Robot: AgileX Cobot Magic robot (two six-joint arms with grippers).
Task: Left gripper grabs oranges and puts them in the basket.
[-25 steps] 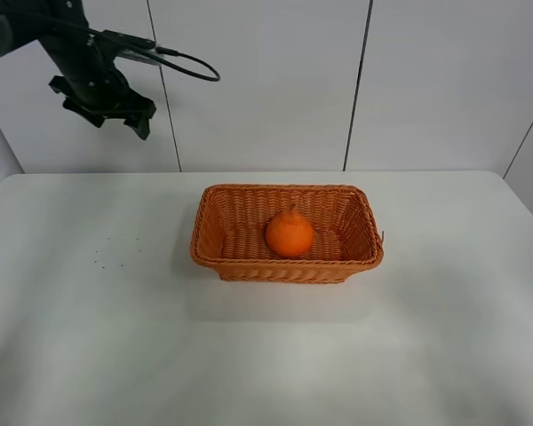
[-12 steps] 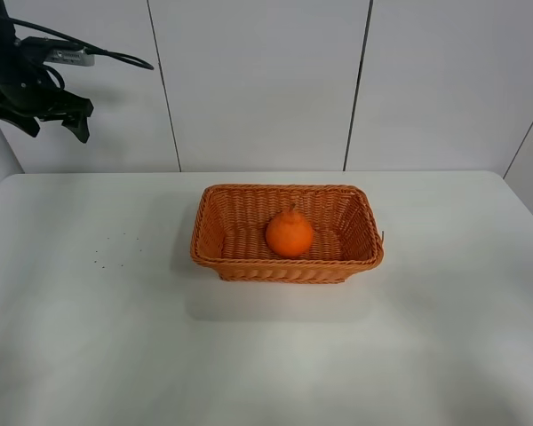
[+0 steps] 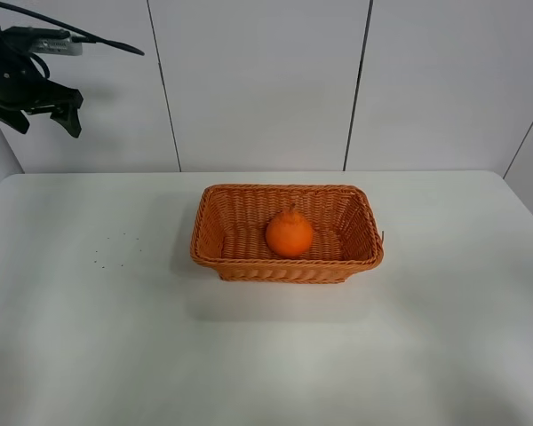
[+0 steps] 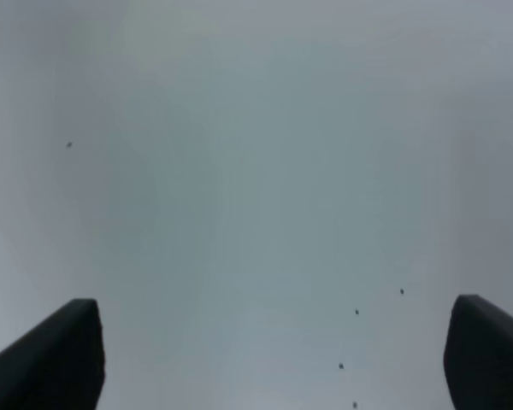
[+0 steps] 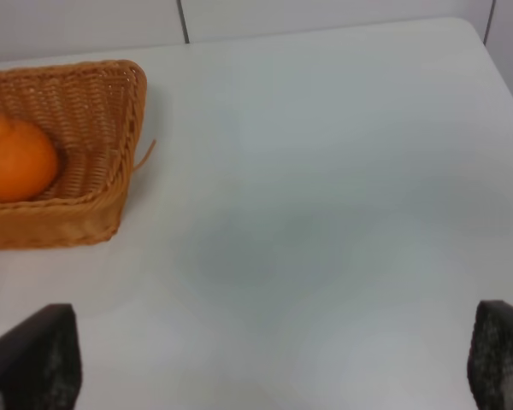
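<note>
The left gripper hangs high above the far-left corner of the table, close to the wall. Its black fingers are spread wide with nothing between them. Below it there is only bare white tabletop, marked by a few dark specks.

Well off to that gripper's right and much lower, the basket sits mid-table. Open surface runs round all four of its sides, and every table edge is well away. The orange rests inside on the woven floor, near the middle, below the braided rim.

The right gripper shows only in its own camera. Its fingers are spread wide and hold nothing. The basket's end wall and a loose wicker strand lie ahead of it, well apart, with bare table around.
</note>
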